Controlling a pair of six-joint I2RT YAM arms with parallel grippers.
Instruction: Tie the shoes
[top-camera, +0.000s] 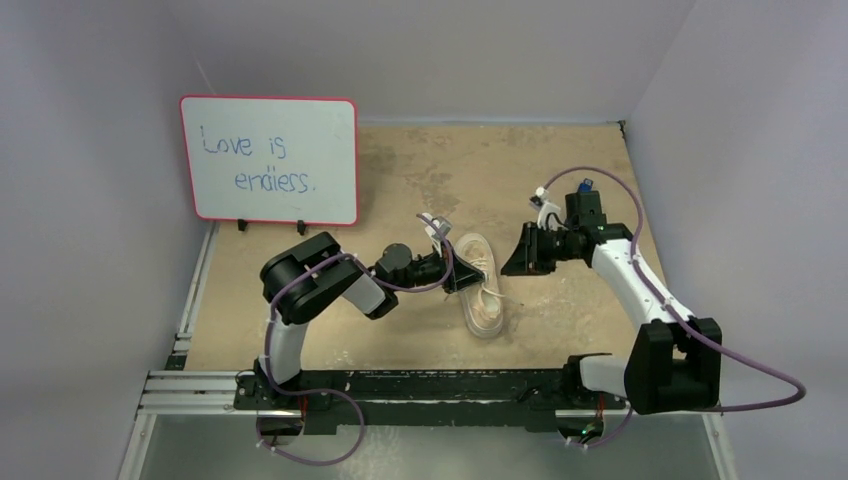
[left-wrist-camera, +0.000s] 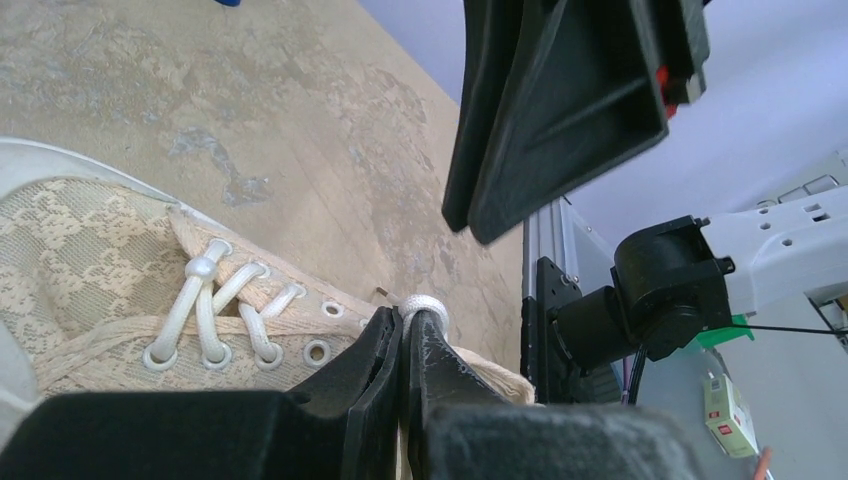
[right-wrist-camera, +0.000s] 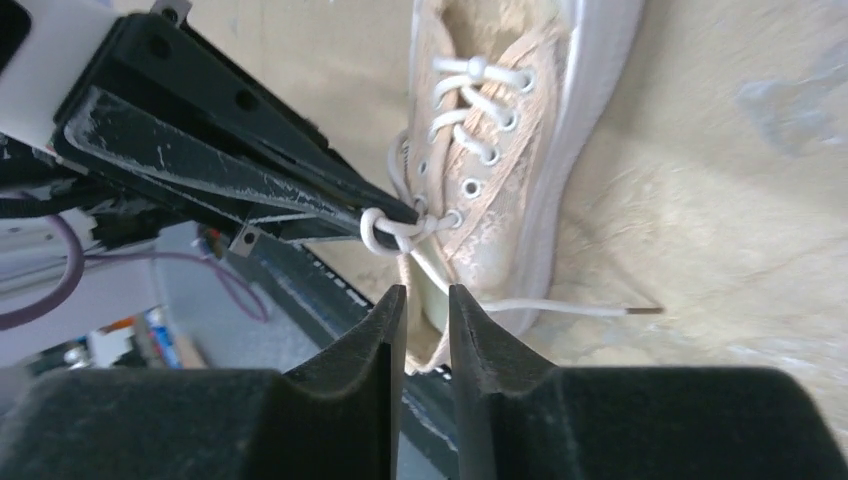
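My left claw (left-wrist-camera: 405, 322) is clamped shut on a lace (left-wrist-camera: 423, 305) loop at the top eyelets of the shoe (left-wrist-camera: 90, 260). The pads are together and the lace bulges out just above the tips. My right claw (right-wrist-camera: 421, 300) has a narrow gap between its fingers and nothing in it. It hovers near the left claw's tips and the shoe's open end, touching neither. A loose lace end (right-wrist-camera: 580, 309) trails across the counter (right-wrist-camera: 720, 180). The shoe sits upright mid-counter, between the two arms, with the left claw reaching in from the left. A whiteboard (top-camera: 268, 160) stands at the back left, well apart.
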